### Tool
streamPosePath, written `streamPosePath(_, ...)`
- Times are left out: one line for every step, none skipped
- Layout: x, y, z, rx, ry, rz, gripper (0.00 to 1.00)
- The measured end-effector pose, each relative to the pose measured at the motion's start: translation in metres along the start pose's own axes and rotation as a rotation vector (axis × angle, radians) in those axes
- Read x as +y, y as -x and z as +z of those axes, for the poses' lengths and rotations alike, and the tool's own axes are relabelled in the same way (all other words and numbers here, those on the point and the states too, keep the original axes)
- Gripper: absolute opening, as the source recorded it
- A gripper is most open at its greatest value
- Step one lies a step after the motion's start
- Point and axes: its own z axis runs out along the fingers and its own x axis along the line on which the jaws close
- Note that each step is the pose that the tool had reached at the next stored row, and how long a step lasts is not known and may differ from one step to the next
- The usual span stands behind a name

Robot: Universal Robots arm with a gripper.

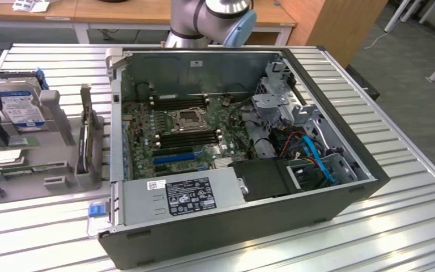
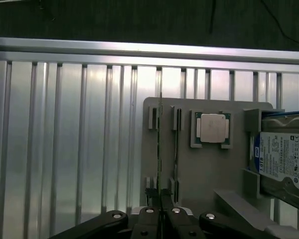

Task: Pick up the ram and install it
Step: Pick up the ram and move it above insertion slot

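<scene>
the ram (image 2: 159, 149) is held on edge in the gripper, clear above the grey holder (image 2: 204, 174). the grip wants squaring to the stick, and the next move should go across to the PC case.

This is a robotics lab or test workshop. A ribbed aluminium tabletop (image 1: 399, 226) carries an open PC case (image 1: 225, 232) with its motherboard (image 1: 145, 122) bared. By the tabletop's edge on the exterior view's left, a grey fixture (image 1: 21, 187) holds loose parts in slots: ram (image 2: 159, 149), a CPU (image 2: 212, 128), a hard drive (image 1: 21, 107). A robot arm (image 1: 210, 17) rises at the far edge, with wooden desks (image 1: 127, 11) and grey floor (image 1: 421, 113) beyond.
</scene>
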Motion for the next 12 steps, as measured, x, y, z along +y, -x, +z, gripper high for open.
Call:
streamPosePath(0.0002, 0.000, -0.0045, 0.0000, 0.0000, 0.000, 0.12)
streamPosePath(0.0004, 0.000, -0.0090, 0.0001, 0.0001, 0.000, 0.12)
streamPosePath(0.0006, 0.000, -0.0135, 0.0000, 0.0000, 0.000, 0.12)
streamPosePath(0.0008, 0.000, -0.0184, 0.0000, 0.0000, 0.000, 0.12)
streamPosePath(0.0010, 0.001, -0.0229, 0.0001, 0.0000, 0.000, 0.12)
streamPosePath(0.0011, 0.001, -0.0274, 0.0001, 0.0000, 0.000, 0.12)
streamPosePath(0.0013, 0.001, -0.0319, 0.0000, 0.0000, 0.000, 0.12)
streamPosePath(0.0015, 0.001, -0.0363, 0.0000, -0.0001, 0.000, 0.12)
streamPosePath(0.0017, 0.001, -0.0408, 0.0000, 0.0000, 0.000, 0.12)
streamPosePath(0.0019, 0.001, -0.0453, 0.0000, 0.0000, 0.000, 0.12)
streamPosePath(0.0020, 0.001, -0.0486, 0.0001, 0.0001, 0.000, 0.12)
streamPosePath(0.0019, 0.001, -0.0490, 0.0000, 0.0000, 0.000, 0.12)
